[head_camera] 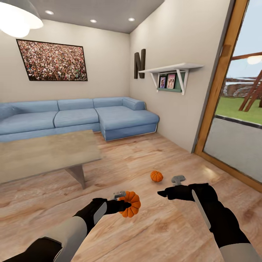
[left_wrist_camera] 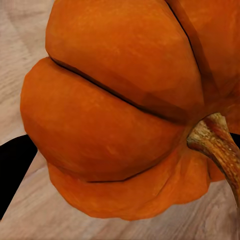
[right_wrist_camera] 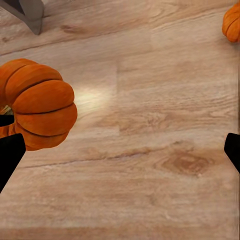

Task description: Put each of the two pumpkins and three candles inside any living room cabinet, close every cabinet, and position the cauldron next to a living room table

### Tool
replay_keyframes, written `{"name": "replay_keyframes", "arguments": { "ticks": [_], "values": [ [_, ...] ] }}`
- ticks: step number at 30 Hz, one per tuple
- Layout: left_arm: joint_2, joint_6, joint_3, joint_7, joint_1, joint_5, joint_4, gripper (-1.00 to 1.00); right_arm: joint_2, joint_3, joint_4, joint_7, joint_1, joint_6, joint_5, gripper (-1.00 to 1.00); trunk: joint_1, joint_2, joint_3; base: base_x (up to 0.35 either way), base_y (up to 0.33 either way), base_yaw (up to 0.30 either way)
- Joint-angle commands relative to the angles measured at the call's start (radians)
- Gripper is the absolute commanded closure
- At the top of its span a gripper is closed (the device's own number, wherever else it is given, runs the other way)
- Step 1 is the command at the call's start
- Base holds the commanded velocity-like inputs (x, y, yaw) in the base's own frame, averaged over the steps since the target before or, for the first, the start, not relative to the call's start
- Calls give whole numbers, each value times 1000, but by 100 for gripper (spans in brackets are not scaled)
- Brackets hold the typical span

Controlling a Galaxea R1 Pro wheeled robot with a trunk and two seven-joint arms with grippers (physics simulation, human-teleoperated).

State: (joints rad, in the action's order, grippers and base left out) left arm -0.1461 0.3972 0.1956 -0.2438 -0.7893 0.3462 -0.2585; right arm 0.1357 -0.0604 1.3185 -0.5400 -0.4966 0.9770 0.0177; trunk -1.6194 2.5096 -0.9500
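Head view: pumpkin (head_camera: 131, 203) grasped in left gripper (head_camera: 122, 201), held above wood floor (head_camera: 153, 233). 2nd pumpkin (head_camera: 157, 176) lies on floor near right gripper (head_camera: 165, 192), whose jaws stand released, apart. Table (head_camera: 43, 154) to the left; blue sofa (head_camera: 76, 118) behind.

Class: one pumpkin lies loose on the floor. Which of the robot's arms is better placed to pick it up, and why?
Right. The right gripper is open, empty and nearer the loose pumpkin. The left gripper already holds the other pumpkin.
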Motion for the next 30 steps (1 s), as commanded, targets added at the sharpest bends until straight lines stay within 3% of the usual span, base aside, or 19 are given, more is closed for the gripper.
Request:
{"name": "replay_keyframes", "arguments": {
  "ticks": [1,15,30],
  "values": [
    [0,5,5,3,-1,8,-1,100,1,-1,1,-3,0,3,2,-100,0,0,0,105,-326,212],
    [0,5,5,3,-1,8,-1,100,1,-2,1,-3,0,3,3,-100,0,0,4,105,-326,57],
    [-1,5,5,4,-1,8,-1,100,1,-2,-2,-3,0,3,4,-100,0,0,-9,105,-326,135]
  ]
}}
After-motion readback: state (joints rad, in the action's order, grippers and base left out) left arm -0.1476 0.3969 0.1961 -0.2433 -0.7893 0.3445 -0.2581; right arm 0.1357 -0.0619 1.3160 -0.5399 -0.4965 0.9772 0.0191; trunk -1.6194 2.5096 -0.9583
